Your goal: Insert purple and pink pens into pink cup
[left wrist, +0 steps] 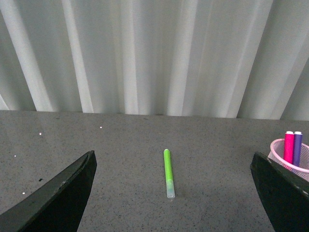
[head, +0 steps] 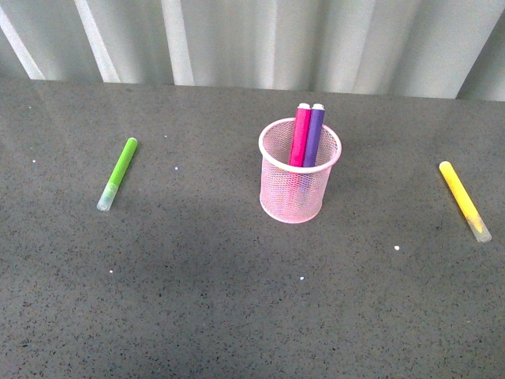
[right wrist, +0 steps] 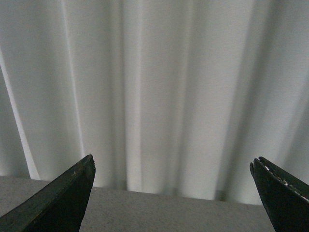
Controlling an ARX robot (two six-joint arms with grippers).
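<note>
The pink cup (head: 298, 189), a pale-pink mesh holder, stands upright in the middle of the grey table. The pink pen (head: 300, 136) and the purple pen (head: 314, 136) stand side by side inside it, leaning on its far rim. In the left wrist view the cup (left wrist: 280, 151) shows at the edge with the pink pen (left wrist: 288, 147) and the purple pen (left wrist: 297, 147) in it. My left gripper (left wrist: 174, 191) is open and empty, well back from the cup. My right gripper (right wrist: 174, 193) is open and empty, facing the curtain. Neither arm shows in the front view.
A lime-green marker (head: 118, 173) lies on the table left of the cup, and in the left wrist view this green marker (left wrist: 168, 173) lies between my fingers' span. A yellow marker (head: 464, 200) lies at the right. A pale corrugated wall (head: 252, 39) backs the table.
</note>
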